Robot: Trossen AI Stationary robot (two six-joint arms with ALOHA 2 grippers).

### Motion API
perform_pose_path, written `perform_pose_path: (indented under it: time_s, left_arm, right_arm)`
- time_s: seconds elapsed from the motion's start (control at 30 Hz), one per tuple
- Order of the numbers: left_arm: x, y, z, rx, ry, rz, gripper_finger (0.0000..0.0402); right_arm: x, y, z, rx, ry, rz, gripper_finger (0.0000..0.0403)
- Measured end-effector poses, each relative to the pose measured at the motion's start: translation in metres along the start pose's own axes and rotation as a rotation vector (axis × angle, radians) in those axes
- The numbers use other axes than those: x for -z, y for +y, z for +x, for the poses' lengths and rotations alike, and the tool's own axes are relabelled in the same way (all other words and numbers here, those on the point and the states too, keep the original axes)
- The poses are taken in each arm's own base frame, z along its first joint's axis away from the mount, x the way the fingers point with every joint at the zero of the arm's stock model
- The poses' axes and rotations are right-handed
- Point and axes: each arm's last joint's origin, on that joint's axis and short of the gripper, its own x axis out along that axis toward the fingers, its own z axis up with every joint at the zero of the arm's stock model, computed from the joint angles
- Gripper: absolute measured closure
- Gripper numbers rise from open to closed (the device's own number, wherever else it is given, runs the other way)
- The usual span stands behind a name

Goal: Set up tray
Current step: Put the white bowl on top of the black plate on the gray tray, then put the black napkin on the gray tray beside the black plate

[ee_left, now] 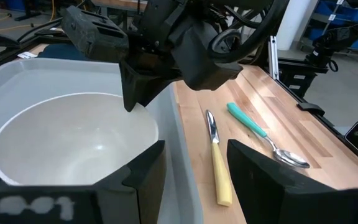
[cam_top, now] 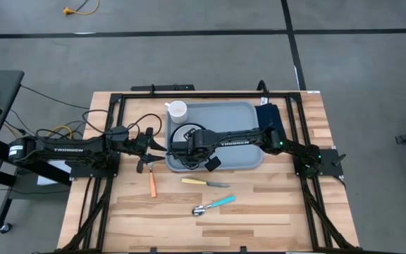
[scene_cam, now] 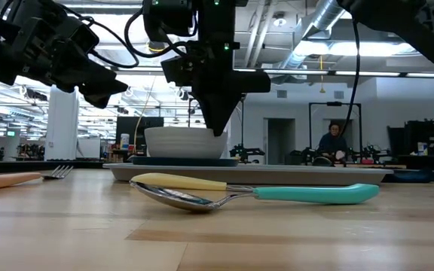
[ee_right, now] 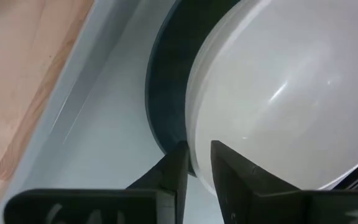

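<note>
The grey-blue tray [cam_top: 252, 161] lies mid-table. At its left end a white bowl [ee_left: 73, 146] sits on a dark teal plate [ee_right: 166, 93]. My right gripper [ee_right: 197, 165] reaches across the tray from the right and stands over the bowl [scene_cam: 187, 141], pointing down, shut on its rim. My left gripper [ee_left: 194, 168] is open and hovers just off the tray's left edge [cam_top: 149, 144], touching nothing. A white cup [cam_top: 177, 109] stands at the tray's far left corner. A navy napkin [cam_top: 268, 116] lies at its right end. My right gripper pinches the bowl's rim [ee_right: 194, 146] between its two fingers, one finger [ee_right: 173, 168] outside the wall and the other inside the hollow. It comes from above, pointing down [scene_cam: 217, 124]. The bowl looks upright, with its base on the plate [scene_cam: 183, 160].
On the bare wood near the tray's front lie a fork with an orange handle [cam_top: 153, 185], a yellow-handled knife [cam_top: 203, 183] and a teal-handled spoon [cam_top: 213, 204]. Black frame rails run along the table's sides. A person sits in the room beyond [scene_cam: 331, 143].
</note>
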Motion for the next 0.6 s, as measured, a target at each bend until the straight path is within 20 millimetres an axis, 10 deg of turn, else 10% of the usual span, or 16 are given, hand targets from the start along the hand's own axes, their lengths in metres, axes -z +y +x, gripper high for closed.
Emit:
perform_pose_path:
  time_s: [0.6]
  left_arm:
    - [0.000,0.000,0.000,0.000,0.000,0.003,0.0242]
  right_arm:
    - [0.009,0.004,-0.012,0.022,0.094,0.057,0.0339]
